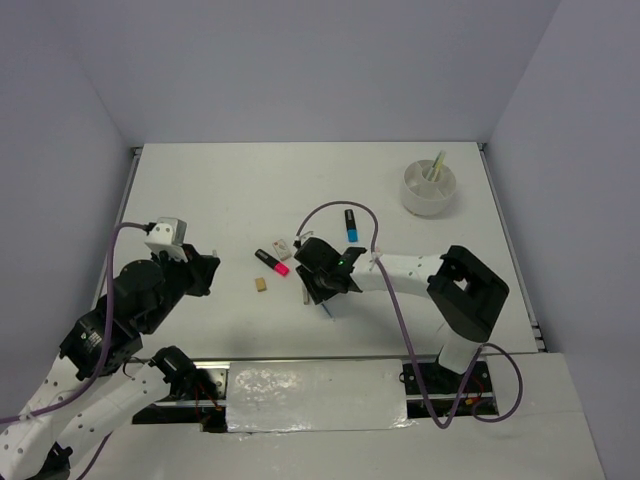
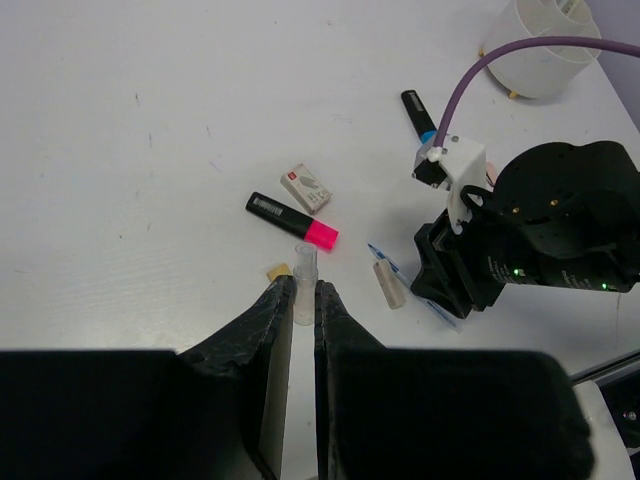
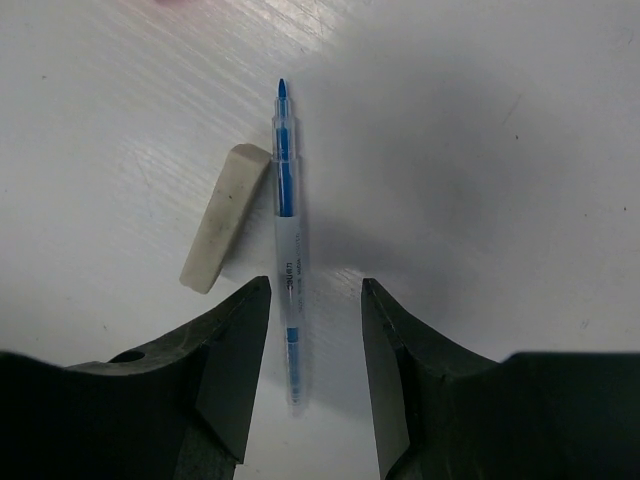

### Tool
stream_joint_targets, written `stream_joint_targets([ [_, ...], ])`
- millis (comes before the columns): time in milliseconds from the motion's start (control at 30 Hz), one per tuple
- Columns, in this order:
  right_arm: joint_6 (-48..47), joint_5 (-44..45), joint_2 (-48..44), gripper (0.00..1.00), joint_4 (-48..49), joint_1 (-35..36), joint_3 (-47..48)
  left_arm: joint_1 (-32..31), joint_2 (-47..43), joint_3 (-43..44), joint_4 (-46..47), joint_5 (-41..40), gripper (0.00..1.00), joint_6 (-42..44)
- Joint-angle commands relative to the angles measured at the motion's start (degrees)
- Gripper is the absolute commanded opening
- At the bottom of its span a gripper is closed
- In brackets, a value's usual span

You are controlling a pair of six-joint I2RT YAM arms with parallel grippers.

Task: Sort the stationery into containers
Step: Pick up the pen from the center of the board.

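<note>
Left pincer (image 2: 303,290) grips clear tube (image 2: 304,262); right pincer (image 3: 315,290) straddles blue pen (image 3: 285,190).

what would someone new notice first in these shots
The right gripper hangs open over a blue pen, one finger on each side, with a white eraser beside it. The left gripper is shut on a thin clear tube. Far right, a white bowl holds a yellow stick.
</note>
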Motion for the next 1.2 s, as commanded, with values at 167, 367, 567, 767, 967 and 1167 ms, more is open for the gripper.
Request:
stream_joint_targets([
  [167,1.19,2.03,4.15,0.46,-0.25,1.07,2.80,0.16,-0.57,0.34,1.64,-1.15,0.00,0.33],
  [367,3.12,5.20,6.35,0.37,-1.66,1.16,2.19,0.16,-0.57,0.34,1.73,-1.41,0.00,-0.11],
  [567,5.58,9.42,1.89,0.02,-3.86,-1.37,0.09,0.16,2.15,1.30,2.61,0.43,0.00,-1.34],
  [767,6.20,10.47,-8.13,0.00,-7.01,-7.63,-1.24,0.16,6.89,1.57,10.15,5.17,0.00,-6.60],
  [967,7.95,10.31,-26.32,0.00,-12.21,-7.81,1.40,0.16,14.62,4.64,25.61,16.67,0.01,-8.46],
  [1167,12.96,-2.07,-53.12,0.00,1.66,-7.28,-10.89,0.16,20.87,7.02,44.51,31.79,0.01,-11.88],
])
